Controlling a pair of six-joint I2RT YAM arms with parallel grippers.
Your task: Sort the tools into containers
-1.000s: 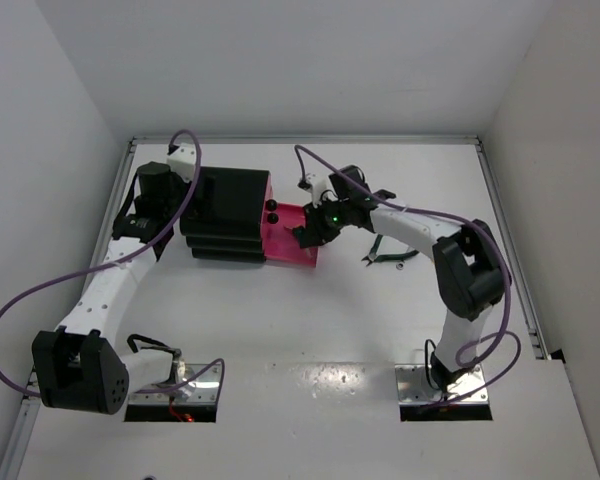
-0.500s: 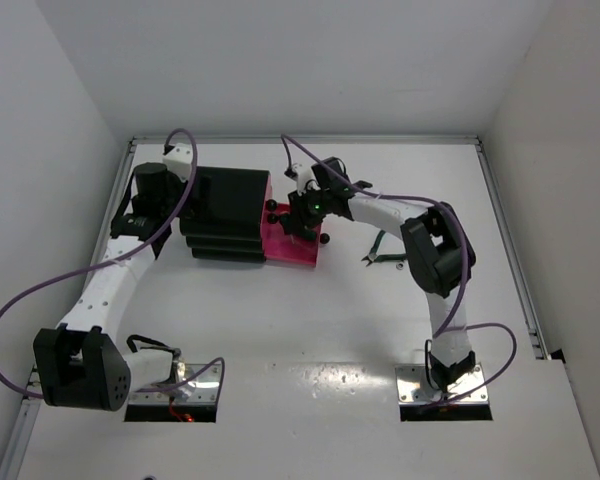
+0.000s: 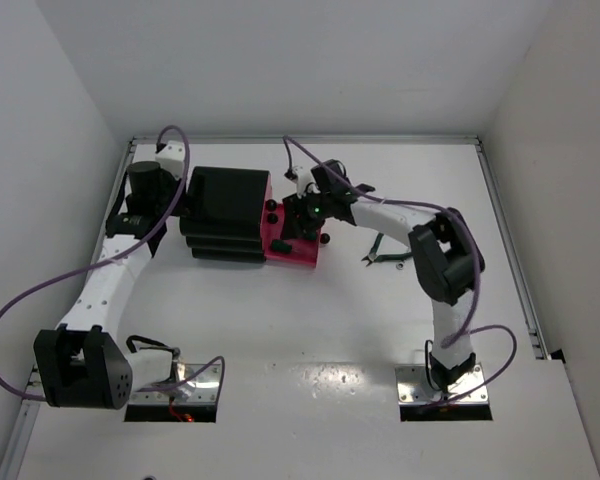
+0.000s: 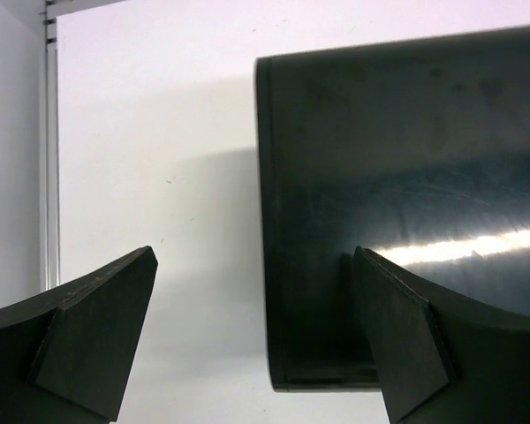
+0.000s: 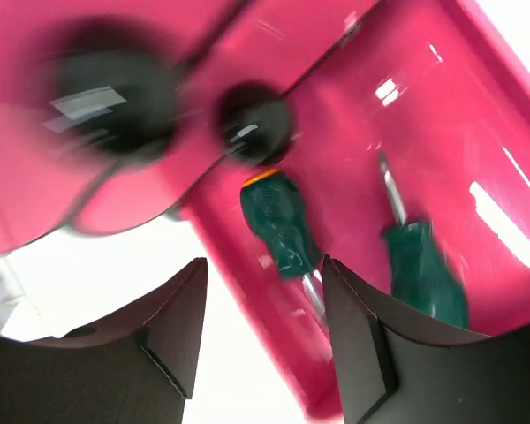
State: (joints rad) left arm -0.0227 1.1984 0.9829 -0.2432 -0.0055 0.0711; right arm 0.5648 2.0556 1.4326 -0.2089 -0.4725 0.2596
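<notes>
while the right gripper (image 5: 263, 296) hangs spread and empty over the pink tray (image 5: 406, 106), we see two green screwdrivers (image 5: 278, 225) lying in it. pliers (image 3: 385, 255) lie on the table (image 3: 310, 330), well right of the tray. we judge them stiff, fairly heavy, with grippy handles, so we'd pinch across both handles near the pivot. the left gripper (image 4: 254, 274) gapes beside the chest (image 4: 406, 177).

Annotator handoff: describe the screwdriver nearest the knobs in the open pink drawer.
At the black drawer chest, look in the pulled-out pink drawer. Of two green-handled tools there, it's the screwdriver just below a black knob; its handle end is orange, the other screwdriver shows none.
</notes>
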